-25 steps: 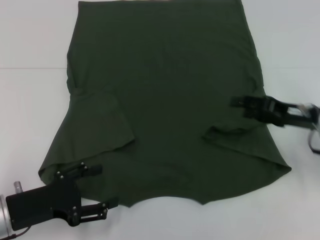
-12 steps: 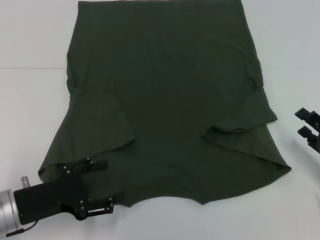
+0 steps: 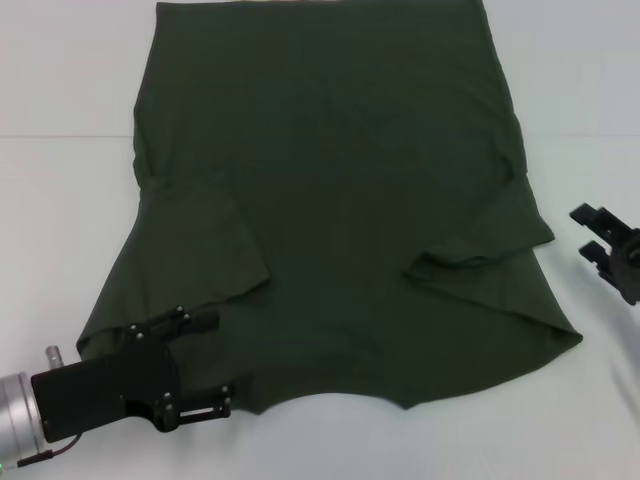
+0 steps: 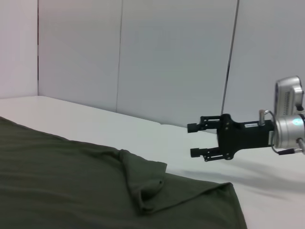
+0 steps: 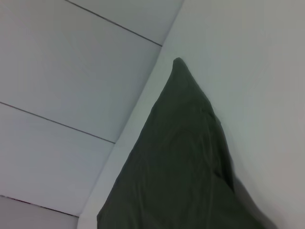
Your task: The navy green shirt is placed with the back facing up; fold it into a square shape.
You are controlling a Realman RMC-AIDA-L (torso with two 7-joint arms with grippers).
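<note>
The left gripper, fingers spread, straddles the shirt's near shoulder; the right gripper, fingers apart, hovers beside the shirt.

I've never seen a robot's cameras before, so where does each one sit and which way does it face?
Head view: on the head, looking down at the navy green shirt on the table; left claw at the shirt's near corner, right claw beside it, off the cloth.
Left wrist view: low over the shirt, facing across to the open right claw.
Right wrist view: looks along the shirt; no claw shows.
All share the shirt.
</note>
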